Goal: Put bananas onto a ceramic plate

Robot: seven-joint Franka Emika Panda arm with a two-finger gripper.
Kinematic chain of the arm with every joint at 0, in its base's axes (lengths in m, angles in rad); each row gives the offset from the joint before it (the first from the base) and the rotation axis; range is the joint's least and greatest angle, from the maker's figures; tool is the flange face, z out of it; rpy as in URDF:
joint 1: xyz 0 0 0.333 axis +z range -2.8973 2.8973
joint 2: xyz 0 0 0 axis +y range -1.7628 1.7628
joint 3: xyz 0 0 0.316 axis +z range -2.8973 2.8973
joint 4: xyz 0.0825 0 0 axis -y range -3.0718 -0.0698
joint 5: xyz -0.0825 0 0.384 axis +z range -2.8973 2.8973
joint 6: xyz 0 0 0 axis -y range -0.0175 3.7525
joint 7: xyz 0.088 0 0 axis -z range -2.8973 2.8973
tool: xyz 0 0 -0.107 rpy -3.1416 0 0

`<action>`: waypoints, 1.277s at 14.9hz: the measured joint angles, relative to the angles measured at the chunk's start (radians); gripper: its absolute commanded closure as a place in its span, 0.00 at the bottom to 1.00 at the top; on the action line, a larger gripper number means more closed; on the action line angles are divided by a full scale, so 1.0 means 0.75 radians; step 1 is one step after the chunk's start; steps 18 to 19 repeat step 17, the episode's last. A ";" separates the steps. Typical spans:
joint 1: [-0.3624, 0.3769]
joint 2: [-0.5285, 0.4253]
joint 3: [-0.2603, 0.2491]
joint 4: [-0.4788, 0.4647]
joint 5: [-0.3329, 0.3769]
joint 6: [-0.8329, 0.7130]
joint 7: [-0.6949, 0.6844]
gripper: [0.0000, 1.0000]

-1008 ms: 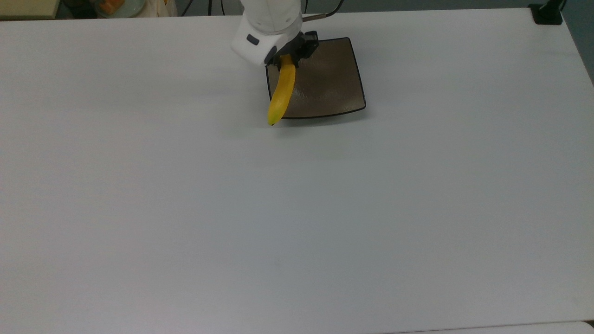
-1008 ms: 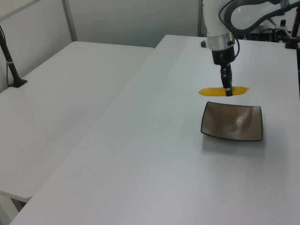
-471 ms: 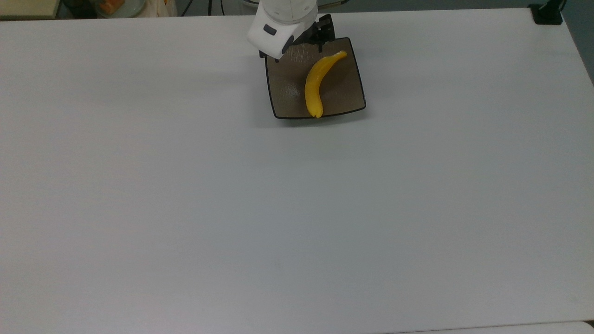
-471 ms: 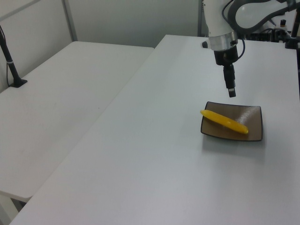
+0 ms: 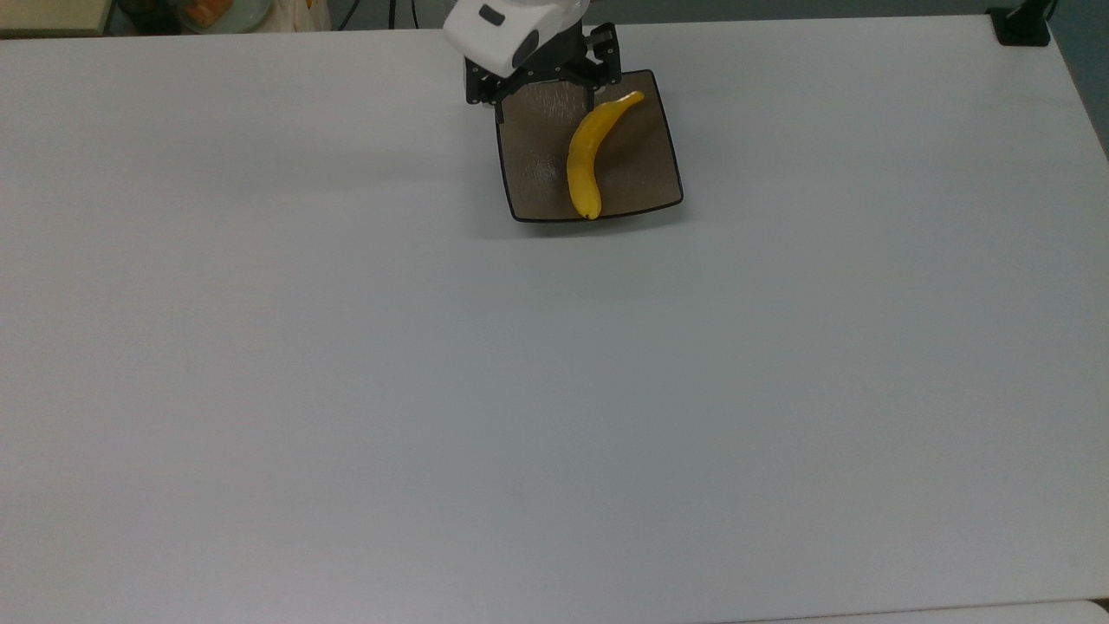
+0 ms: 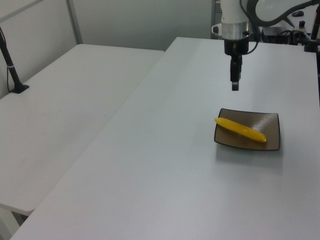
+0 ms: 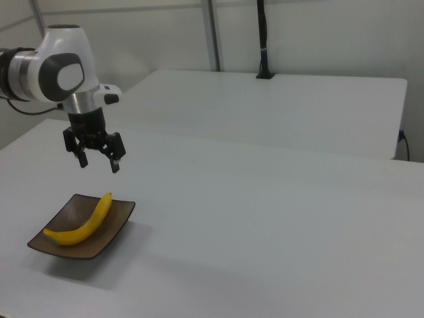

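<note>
A yellow banana [image 5: 592, 151] lies diagonally across the square brown ceramic plate [image 5: 537, 169]; it also lies on the plate [image 6: 250, 142] as the banana [image 6: 240, 129] in the left view, and on the plate [image 7: 69, 222] as the banana [image 7: 83, 222] in the right view. My gripper [image 5: 544, 80] hovers above the plate's far edge in the top view, open and holding nothing. In the right view the gripper [image 7: 98, 159] hangs well above the plate with its fingers spread. In the left view the gripper [image 6: 234, 82] is up above the table beyond the plate.
The plate stands near the far middle of a wide white table [image 5: 554, 390]. A second white table [image 6: 65, 100] adjoins it on the left view's left. A black post base [image 5: 1021, 26] stands at the top view's far right corner.
One second ago the gripper held the banana over the plate's left edge. It let go, the banana dropped onto the plate, and the gripper rose and turned.
</note>
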 measured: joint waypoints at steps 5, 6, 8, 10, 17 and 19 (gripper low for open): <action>0.110 -0.012 -0.052 0.009 -0.007 0.041 0.076 0.00; 0.147 -0.013 -0.093 0.009 -0.007 0.041 0.076 0.00; 0.197 -0.014 -0.157 0.009 -0.007 0.041 0.076 0.00; 0.199 -0.014 -0.168 0.009 -0.009 0.041 0.072 0.00; 0.164 -0.015 -0.188 0.013 -0.012 0.045 0.072 0.00; 0.164 -0.015 -0.188 0.013 -0.012 0.045 0.072 0.00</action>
